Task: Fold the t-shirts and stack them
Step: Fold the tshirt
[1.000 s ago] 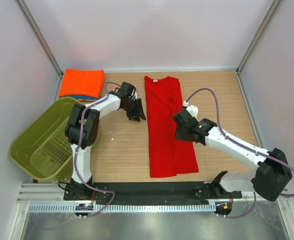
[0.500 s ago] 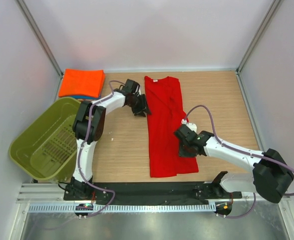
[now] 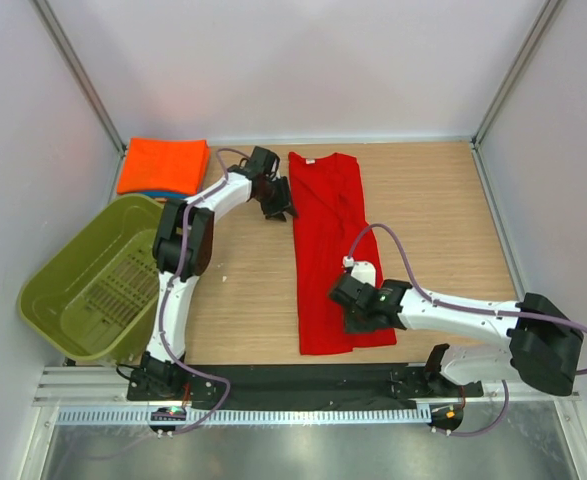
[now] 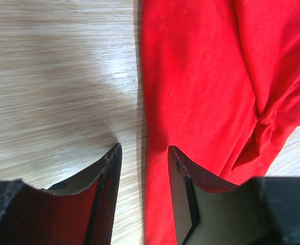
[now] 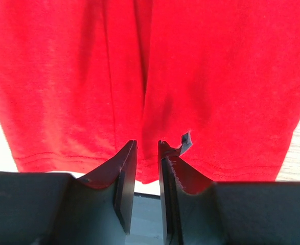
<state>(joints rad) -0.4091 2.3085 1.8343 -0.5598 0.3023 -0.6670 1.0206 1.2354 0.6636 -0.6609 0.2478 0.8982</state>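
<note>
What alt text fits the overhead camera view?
A deep red t-shirt lies folded lengthwise on a wooden table, left gripper by its collar end, right gripper near its hem. An orange t-shirt and green basket sit left.

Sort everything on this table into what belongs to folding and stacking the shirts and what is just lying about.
Belongs to the job: red t-shirt, laid out mid-table; orange t-shirt, folded, far left; blue t-shirt, an edge showing under the orange.
Just lying about: olive-green basket, near left.
</note>
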